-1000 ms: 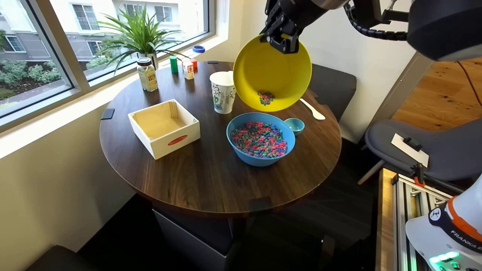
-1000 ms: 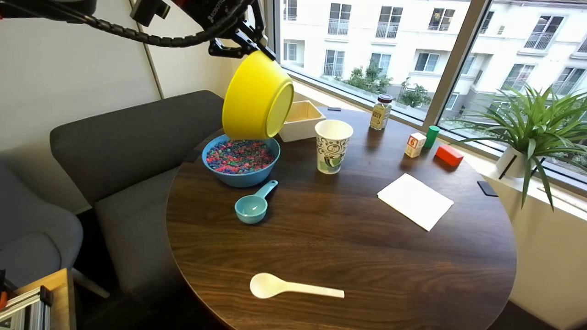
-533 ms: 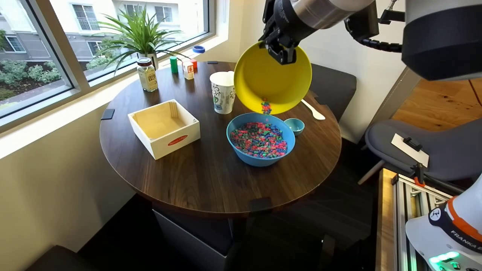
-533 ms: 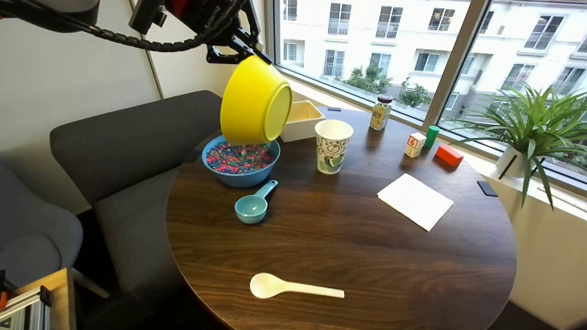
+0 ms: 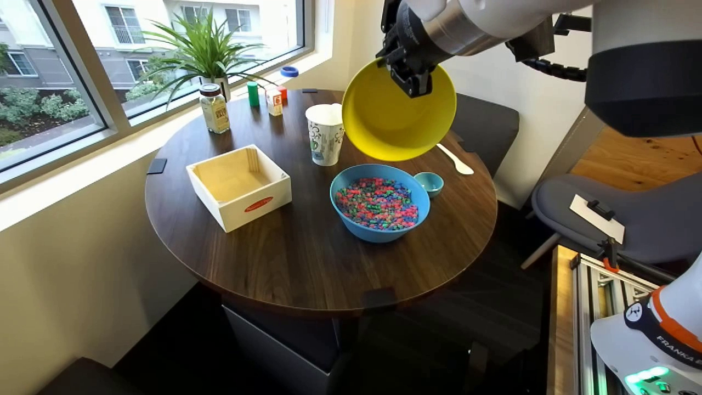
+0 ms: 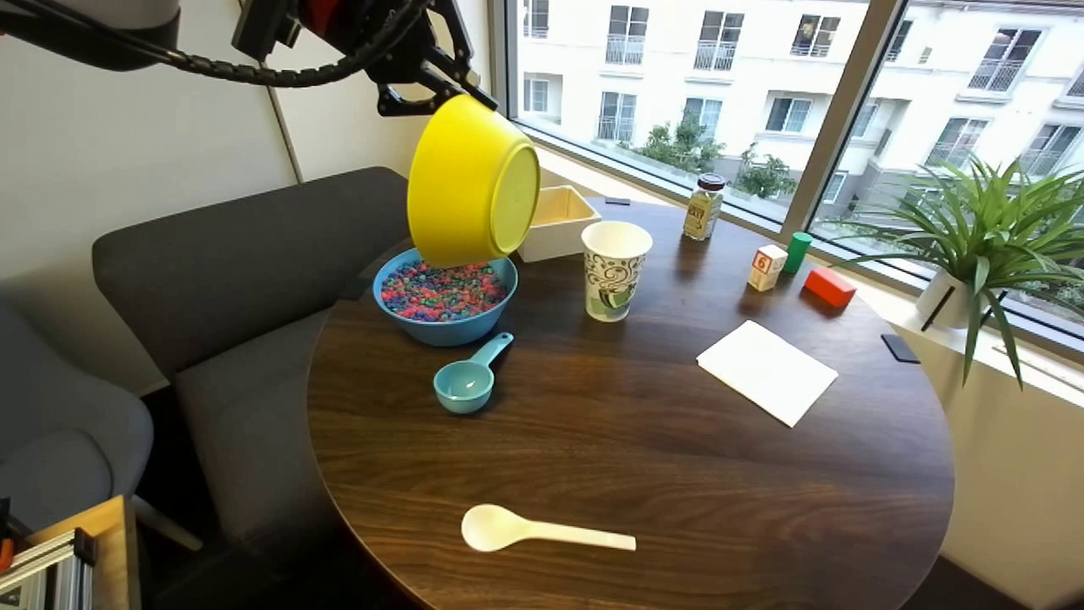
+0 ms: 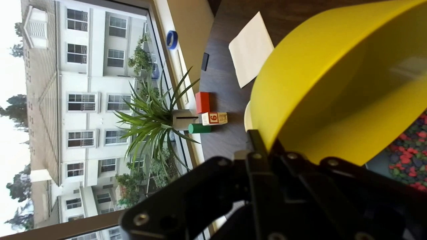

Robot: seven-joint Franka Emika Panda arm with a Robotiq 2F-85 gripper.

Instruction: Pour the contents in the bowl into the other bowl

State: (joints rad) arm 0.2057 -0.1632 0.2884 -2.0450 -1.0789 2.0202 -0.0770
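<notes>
In an exterior view, the claw (image 5: 403, 74), right of the upper centre, is clamped on the rim of the yellow plastic bowl (image 5: 397, 120), which is tipped with its mouth toward the camera. Below, right of the frame's middle, the blue plastic bowl (image 5: 378, 236) stands on the round wooden counter (image 5: 296, 263), holding small pink, blue and green pieces (image 5: 378, 204). A square wooden box (image 5: 236, 213) stands left of centre; a patterned paper cup (image 5: 324, 140) stands just above centre.

In an exterior view, a light-blue measuring scoop (image 6: 464, 386) lies just below the blue bowl and a pale spoon (image 6: 542, 531) at the lower centre. The yellow bowl, left of the upper centre, shows its side and base and covers part of the blue bowl's rim.

In the wrist view, the claw's dark fingers (image 7: 256, 143), at the bottom, pinch the yellow rim, and the bowl fills the upper right; some pieces show at the right edge.
</notes>
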